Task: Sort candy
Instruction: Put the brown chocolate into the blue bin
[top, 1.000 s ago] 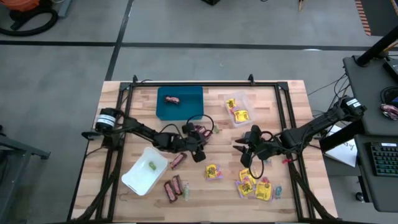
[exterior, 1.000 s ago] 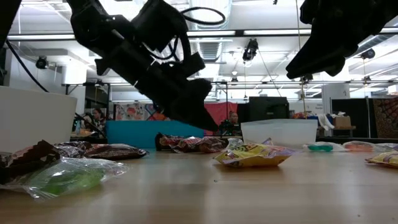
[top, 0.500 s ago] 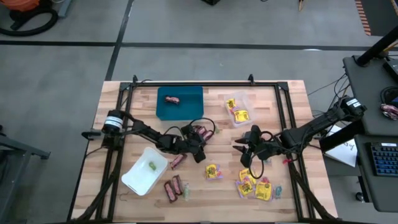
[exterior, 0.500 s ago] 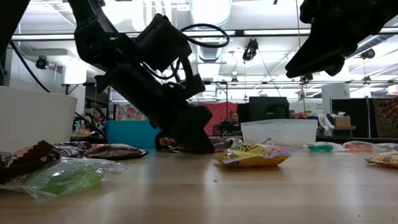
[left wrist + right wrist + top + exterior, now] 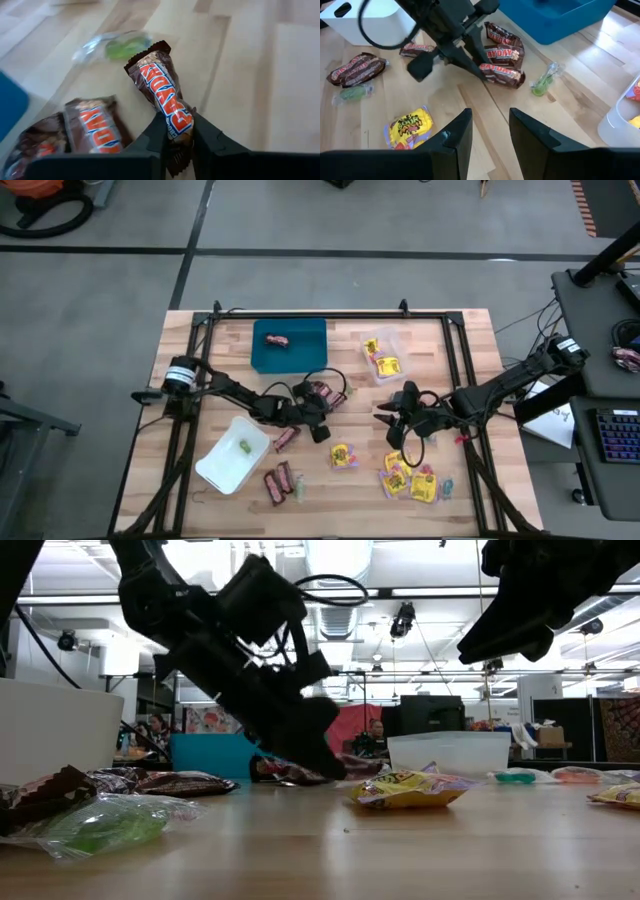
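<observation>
My left gripper [image 5: 318,412] [image 5: 330,762] is low at the table's middle, shut on one brown-red mini bar [image 5: 160,85] [image 5: 502,75] of a small pile [image 5: 326,393]. Two more bars [image 5: 92,127] lie beside it, with a green sweet [image 5: 120,46] past them. My right gripper [image 5: 386,418] [image 5: 490,132] hovers open, right of the pile, touching nothing. Yellow packets [image 5: 343,455] [image 5: 410,480] and further bars [image 5: 277,482] lie flat on the near part of the table. My left gripper pinches the mini bar by its wrapper end [image 5: 177,131] nearest the wrist, between its two fingers [image 5: 210,137]. The fingers slant down from the table's near-left side and lie along the bar. The bar stretches away from the fingertips; whether its far end [image 5: 150,52] rests on the table I cannot tell.
A blue tray [image 5: 305,350] with one bar stands far of the pile, a clear tray [image 5: 395,340] with yellow packets at the far right, and a white tray [image 5: 222,465] with a green sweet at the near left. A black frame [image 5: 300,315] borders the table.
My left gripper has come down from above onto the pile of bars, reaching table height half a second ago, and its tip has since risen a little. My right gripper has kept still.
</observation>
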`<state>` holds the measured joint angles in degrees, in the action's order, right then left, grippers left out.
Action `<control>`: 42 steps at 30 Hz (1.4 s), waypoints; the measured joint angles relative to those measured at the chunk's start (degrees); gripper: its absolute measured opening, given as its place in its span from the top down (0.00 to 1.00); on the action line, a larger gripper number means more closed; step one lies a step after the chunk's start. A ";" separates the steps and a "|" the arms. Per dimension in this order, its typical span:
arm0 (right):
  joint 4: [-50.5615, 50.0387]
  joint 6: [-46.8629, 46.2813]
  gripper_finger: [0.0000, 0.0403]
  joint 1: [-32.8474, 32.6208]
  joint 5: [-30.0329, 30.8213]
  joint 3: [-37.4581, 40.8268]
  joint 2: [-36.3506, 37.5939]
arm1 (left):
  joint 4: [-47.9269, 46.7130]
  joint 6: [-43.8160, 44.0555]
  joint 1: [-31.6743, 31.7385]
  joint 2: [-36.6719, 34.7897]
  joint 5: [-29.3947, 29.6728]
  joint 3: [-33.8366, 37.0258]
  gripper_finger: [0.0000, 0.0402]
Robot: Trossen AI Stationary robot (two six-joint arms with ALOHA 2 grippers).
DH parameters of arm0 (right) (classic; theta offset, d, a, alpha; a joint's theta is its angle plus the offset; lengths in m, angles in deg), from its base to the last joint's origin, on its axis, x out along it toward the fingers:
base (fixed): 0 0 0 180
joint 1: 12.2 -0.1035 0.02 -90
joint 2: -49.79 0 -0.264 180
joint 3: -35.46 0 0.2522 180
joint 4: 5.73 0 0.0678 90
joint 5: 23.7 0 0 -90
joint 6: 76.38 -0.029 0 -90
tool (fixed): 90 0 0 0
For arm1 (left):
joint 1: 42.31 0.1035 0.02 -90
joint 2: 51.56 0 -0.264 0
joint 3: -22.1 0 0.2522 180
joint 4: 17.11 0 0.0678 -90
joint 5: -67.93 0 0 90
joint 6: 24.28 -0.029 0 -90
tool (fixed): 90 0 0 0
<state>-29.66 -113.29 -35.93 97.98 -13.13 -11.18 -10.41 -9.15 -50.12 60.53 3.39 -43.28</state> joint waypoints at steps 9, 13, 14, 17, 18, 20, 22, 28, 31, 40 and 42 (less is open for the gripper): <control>0.26 -0.05 0.70 0.02 0.02 0.02 0.00 | -3.70 -4.83 0.14 -10.35 -5.87 0.00 0.90; 0.60 -0.61 0.70 0.02 0.01 0.02 0.00 | -12.65 -7.52 1.02 -19.39 -6.04 0.00 0.90; 0.64 -0.61 0.70 0.02 0.02 0.02 0.00 | -15.26 -8.05 1.41 -21.93 -6.04 0.00 0.90; 0.69 -0.60 0.70 0.02 0.14 0.02 0.00 | -24.13 -9.52 3.15 -29.02 -6.02 -0.02 0.90; 0.69 -0.59 0.70 0.02 0.38 0.02 0.00 | -27.28 -9.79 4.01 -31.04 -6.02 -0.02 0.90; 0.71 -0.57 0.70 0.02 1.19 0.02 0.00 | -33.19 -10.15 6.30 -34.74 -5.99 -0.02 0.90; 0.71 -0.57 0.70 0.02 1.56 0.02 0.00 | -38.58 -10.13 9.33 -37.48 -5.96 -0.02 0.90; 0.95 -0.57 0.70 0.02 1.57 0.03 0.00 | -47.19 -9.49 20.80 -39.54 -5.94 -0.02 0.90; 1.47 -0.57 0.70 0.02 1.66 0.04 0.00 | -47.68 -9.19 26.50 -37.79 -5.93 -0.02 0.90; 1.66 -2.03 0.70 0.00 1.71 0.04 0.00 | -47.01 -10.79 32.74 -31.53 -6.90 -0.02 0.87; 1.66 -2.15 0.70 0.00 1.81 0.04 0.00 | -46.81 -11.08 32.68 -30.70 -6.93 0.00 0.85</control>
<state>-28.00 -115.44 -35.93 99.80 -13.08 -11.18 -57.22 -20.23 -17.45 29.82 -3.55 -43.28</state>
